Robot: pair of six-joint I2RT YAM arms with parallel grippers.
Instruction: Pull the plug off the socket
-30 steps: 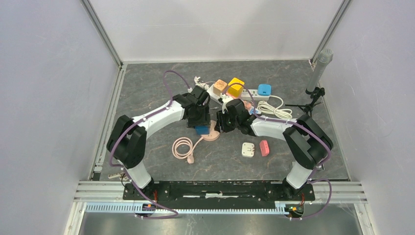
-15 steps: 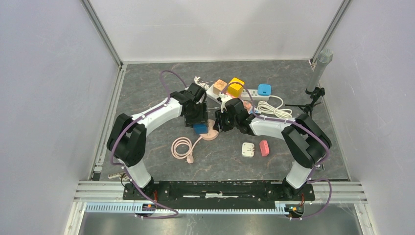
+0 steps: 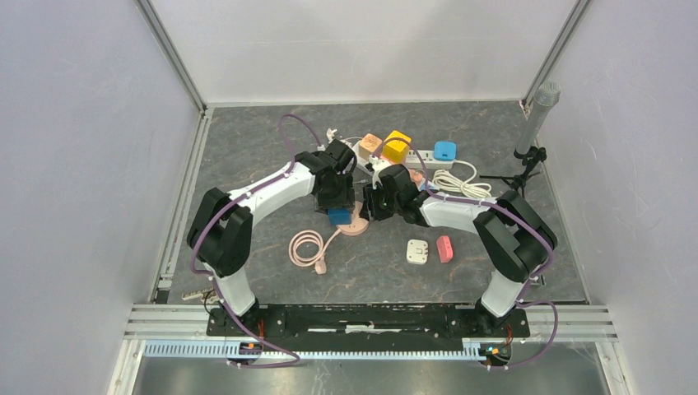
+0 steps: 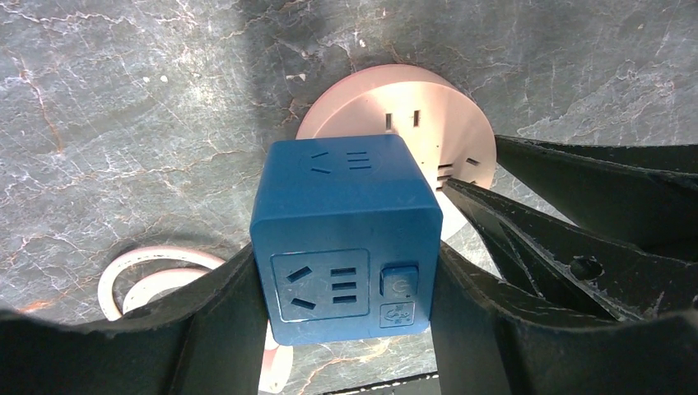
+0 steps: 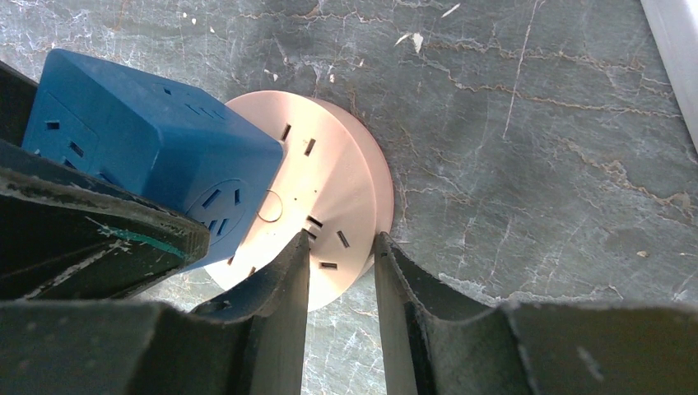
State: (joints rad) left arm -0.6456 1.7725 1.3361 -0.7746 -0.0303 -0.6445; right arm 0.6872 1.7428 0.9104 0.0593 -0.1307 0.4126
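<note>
A blue cube plug [image 3: 338,217] sits against the face of a round pink socket disc [image 3: 357,228] at mid table. My left gripper [image 3: 335,204] is shut on the cube's two sides; in the left wrist view the cube [image 4: 346,239] fills the space between the fingers, with the disc [image 4: 428,123] behind it. My right gripper [image 3: 369,211] is clamped on the disc's rim [image 5: 329,197], one finger on its face and one behind its edge [image 5: 342,243]. The cube [image 5: 148,156] leans on the disc; its prongs are hidden.
The disc's pink cable coil [image 3: 306,247] lies in front left. A white power strip [image 3: 411,156] with tan, yellow and blue cubes lies behind. A white cord [image 3: 454,181], a white plug [image 3: 418,252] and a pink plug [image 3: 445,248] lie right. A grey post [image 3: 539,111] stands far right.
My left arm swung slightly left, then back right, its wrist turning a little. The blue cube and pink disc stay in nearly the same spot. The right arm has hardly moved.
</note>
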